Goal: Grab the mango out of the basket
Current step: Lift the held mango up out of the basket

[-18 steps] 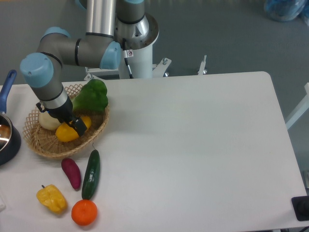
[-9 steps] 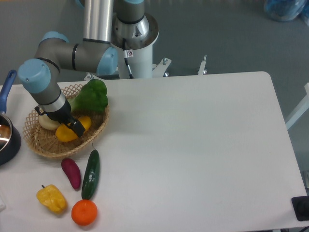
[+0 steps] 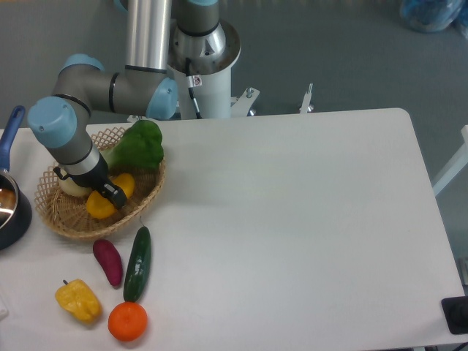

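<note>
The white surface (image 3: pixel 292 219) fills most of the view, and everything on it sits toward its left end, best placed by the basket (image 3: pixel 66 223), a shallow tan wicker round near the left edge. The robot arm (image 3: pixel 117 73), grey with pale blue joints, rises from a white column behind the surface, to the right of the basket, and reaches down into the basket from above. A leafy green vegetable rests on the back right rim of the basket, partly overhanging it. Left of the basket, cut by the picture's edge, stands a dark pan (image 3: pixel 9 212) with a blue handle. In front of the basket on the bare surface lie a dark green cucumber (image 3: pixel 137 264), just below the basket's front right rim, and a purple sweet potato (image 3: pixel 108 261) beside it, the two close but apart. Further in front are a lumpy yellow pepper (image 3: pixel 78 300) and a round orange (image 3: pixel 127 321), near each other. Inside the basket the mango (image 3: pixel 102 201) lies near the middle, yellow-orange, with a pale round fruit (image 3: pixel 73 186) touching it on the back left. The pincer (image 3: pixel 110 194), small and dark, is down on the mango with its fingers on either side, appearing to grip it, though the contact itself is too small to confirm.
</note>
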`<action>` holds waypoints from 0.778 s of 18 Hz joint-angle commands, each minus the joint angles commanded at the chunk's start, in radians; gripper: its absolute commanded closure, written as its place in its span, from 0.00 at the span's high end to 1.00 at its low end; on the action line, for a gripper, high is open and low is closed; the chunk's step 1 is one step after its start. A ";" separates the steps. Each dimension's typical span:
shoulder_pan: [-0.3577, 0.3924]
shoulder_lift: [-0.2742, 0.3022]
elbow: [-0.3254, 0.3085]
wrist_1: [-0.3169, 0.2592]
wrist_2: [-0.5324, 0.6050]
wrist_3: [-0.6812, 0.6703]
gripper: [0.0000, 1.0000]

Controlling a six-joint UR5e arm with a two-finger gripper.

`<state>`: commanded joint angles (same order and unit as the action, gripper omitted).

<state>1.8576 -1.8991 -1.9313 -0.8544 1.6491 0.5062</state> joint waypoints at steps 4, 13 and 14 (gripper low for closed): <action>0.029 0.072 0.009 -0.003 -0.046 -0.003 0.16; 0.345 0.138 0.089 -0.003 -0.120 0.044 0.26; 0.385 0.132 0.100 -0.005 -0.114 0.054 0.26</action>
<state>2.2423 -1.7671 -1.8317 -0.8590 1.5355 0.5598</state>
